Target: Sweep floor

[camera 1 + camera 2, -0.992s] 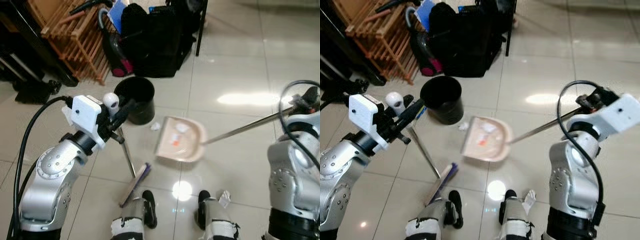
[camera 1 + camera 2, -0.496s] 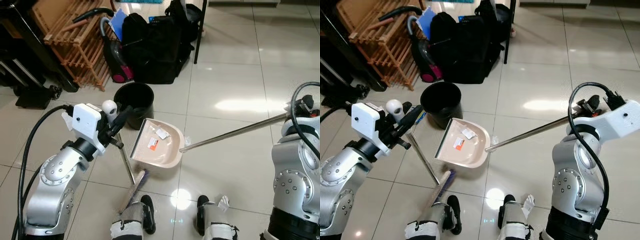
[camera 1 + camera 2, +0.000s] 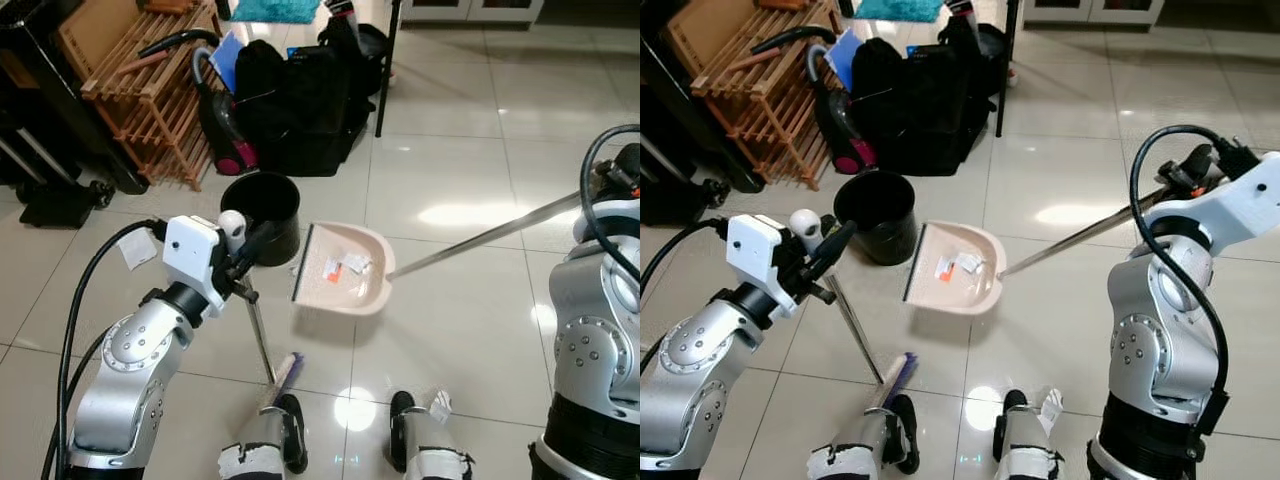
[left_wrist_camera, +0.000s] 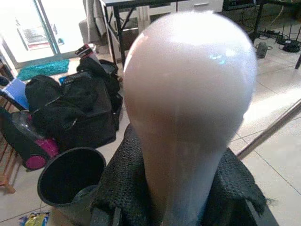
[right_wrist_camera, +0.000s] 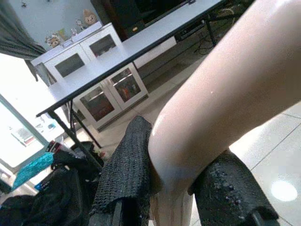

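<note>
A beige dustpan (image 3: 345,270) hangs above the tiles with a few paper scraps (image 3: 350,265) in it, its flat edge turned toward the black bin (image 3: 262,205). Its long metal handle (image 3: 480,237) runs up to my right gripper (image 3: 1175,190), which is shut on the beige grip (image 5: 221,117). My left gripper (image 3: 245,262) is shut on the broom handle just below its white knob (image 4: 188,117). The broom's shaft (image 3: 260,335) slants down to the brush (image 3: 283,370) on the floor by my left foot.
Black bags (image 3: 300,90), a vacuum cleaner (image 3: 225,120) and a wooden rack (image 3: 140,80) crowd the floor behind the bin. A black table leg (image 3: 383,70) stands beside the bags. A crumpled paper (image 3: 437,400) lies at my right foot. Open tiles spread to the right.
The dustpan has risen off the floor and swung left toward the bin, then settled beside it, scraps still inside. The camera has tilted up a little. The broom has hardly moved.
</note>
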Available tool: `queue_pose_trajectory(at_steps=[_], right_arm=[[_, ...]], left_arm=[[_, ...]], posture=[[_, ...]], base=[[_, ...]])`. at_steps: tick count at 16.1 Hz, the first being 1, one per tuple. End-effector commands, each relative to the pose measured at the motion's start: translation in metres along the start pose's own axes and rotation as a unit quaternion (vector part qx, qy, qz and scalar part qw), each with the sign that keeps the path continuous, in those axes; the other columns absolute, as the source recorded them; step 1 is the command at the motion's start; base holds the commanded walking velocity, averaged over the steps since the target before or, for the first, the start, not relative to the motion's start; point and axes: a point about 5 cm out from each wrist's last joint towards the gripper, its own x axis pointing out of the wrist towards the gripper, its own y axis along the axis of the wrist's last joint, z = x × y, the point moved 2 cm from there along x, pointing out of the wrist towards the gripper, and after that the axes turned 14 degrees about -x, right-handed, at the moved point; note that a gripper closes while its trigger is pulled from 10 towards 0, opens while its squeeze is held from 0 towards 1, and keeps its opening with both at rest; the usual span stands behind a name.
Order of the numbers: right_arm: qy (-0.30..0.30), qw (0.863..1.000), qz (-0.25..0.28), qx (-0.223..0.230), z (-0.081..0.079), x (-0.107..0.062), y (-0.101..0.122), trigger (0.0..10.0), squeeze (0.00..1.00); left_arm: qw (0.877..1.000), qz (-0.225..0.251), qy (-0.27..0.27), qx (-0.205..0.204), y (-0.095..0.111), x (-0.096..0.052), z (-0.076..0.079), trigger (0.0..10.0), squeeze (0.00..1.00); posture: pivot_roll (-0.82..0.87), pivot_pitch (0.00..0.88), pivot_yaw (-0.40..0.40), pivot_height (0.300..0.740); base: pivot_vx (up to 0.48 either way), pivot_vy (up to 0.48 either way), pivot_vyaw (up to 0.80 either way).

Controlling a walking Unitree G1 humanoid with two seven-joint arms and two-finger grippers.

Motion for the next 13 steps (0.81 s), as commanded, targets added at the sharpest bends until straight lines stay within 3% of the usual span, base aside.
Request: queue_pose_trajectory(at_steps=[1,5,13], right_arm=[[0.0,1.0,0.026,0.013,0.0,0.0,0.016,10.0,0.0],[0.033,0.999,0.02,-0.036,-0.009,0.006,0.024,10.0,0.0],[0.07,0.995,-0.02,-0.063,-0.017,-0.003,0.019,10.0,0.0]], left_arm=[[1.0,-0.004,0.01,0.009,0.0,-0.002,-0.004,10.0,0.0],[1.0,-0.006,0.008,0.014,-0.001,0.002,-0.003,10.0,0.0],[1.0,-0.013,0.009,0.02,-0.002,-0.007,0.001,10.0,0.0]], posture=[[-0.04,0.161,0.075,0.74],[-0.04,0.169,0.07,0.74],[-0.04,0.191,0.031,0.74]], base=[[0.0,0.0,0.0],[0.0,0.321,0.0],[0.0,0.368,0.0]])
